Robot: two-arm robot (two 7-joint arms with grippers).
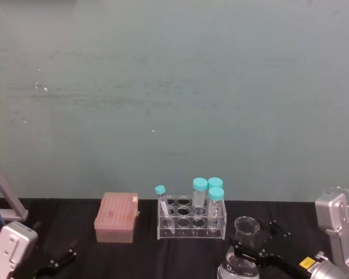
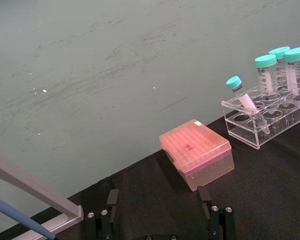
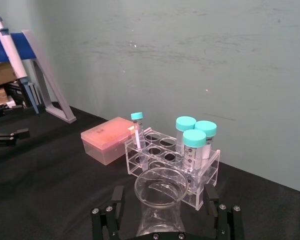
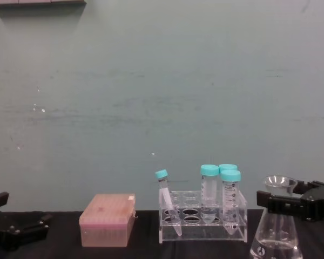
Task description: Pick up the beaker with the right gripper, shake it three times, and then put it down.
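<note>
The beaker (image 1: 246,228) is a clear glass conical flask standing on the black table at the front right, just right of the tube rack. The chest view shows the beaker (image 4: 275,229) from the side, and the right wrist view shows the beaker (image 3: 160,192) from above its rim. My right gripper (image 3: 166,220) is open, with one jaw on each side of the flask's neck and a small gap at both. From the head view the right gripper (image 1: 263,240) reaches in from the lower right. My left gripper (image 2: 160,217) rests open and empty, low at the front left.
A clear tube rack (image 1: 192,221) holds several teal-capped tubes, one of them leaning. A pink lidded box (image 1: 116,218) sits to its left. A grey pipette stand (image 3: 45,85) rises at the far left. The green wall runs close behind the table.
</note>
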